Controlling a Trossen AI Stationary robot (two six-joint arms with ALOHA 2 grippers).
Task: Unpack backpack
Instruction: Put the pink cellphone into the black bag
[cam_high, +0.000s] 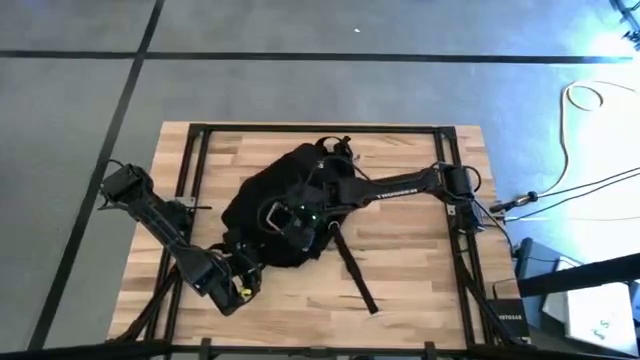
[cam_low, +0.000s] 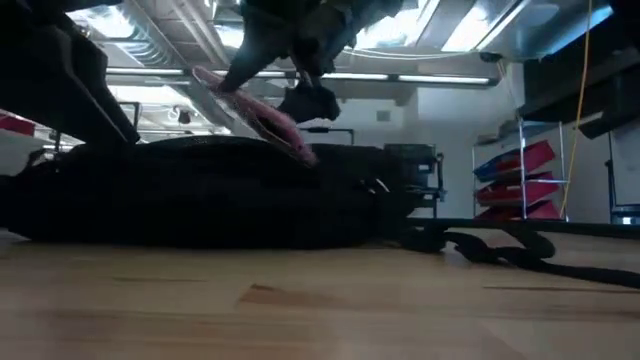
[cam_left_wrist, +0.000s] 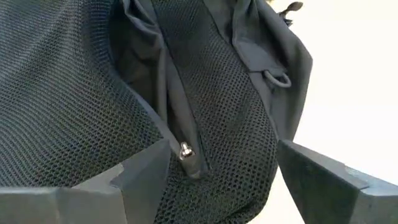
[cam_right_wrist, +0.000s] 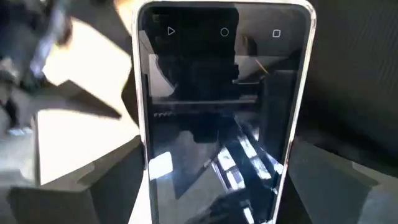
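Over the middle of the backpack (cam_high: 285, 205) hangs the right gripper (cam_high: 290, 222), and it has something: a phone (cam_right_wrist: 221, 118) with a glossy black screen and a pale frame sits between its fingers in the right wrist view, clamped from both sides. From table height that same slab (cam_low: 255, 110) shows tilted, its lower end at the top of the pack, its upper end up at the gripper, so I'd say it is partly lifted rather than fully clear.

The backpack itself lies flat and slumped on the wooden table (cam_high: 420, 290), roughly central, with one long strap (cam_high: 352, 268) trailing off its near side toward the table's front edge.

At the backpack's front-left corner sits the left gripper (cam_high: 232, 283). Its wrist view looks straight onto black mesh and a small metal zip pull (cam_left_wrist: 185, 150), and the two fingers stand apart either side of the fabric, gripping nothing that I can see.

So where are we? One item looks to be on its way out, nothing unpacked lies on the table around the backpack, and I cannot see inside the bag to say what is left. My read: early going, with the phone yet to be set down on bare wood beside the backpack and the rest of the contents still to be checked.
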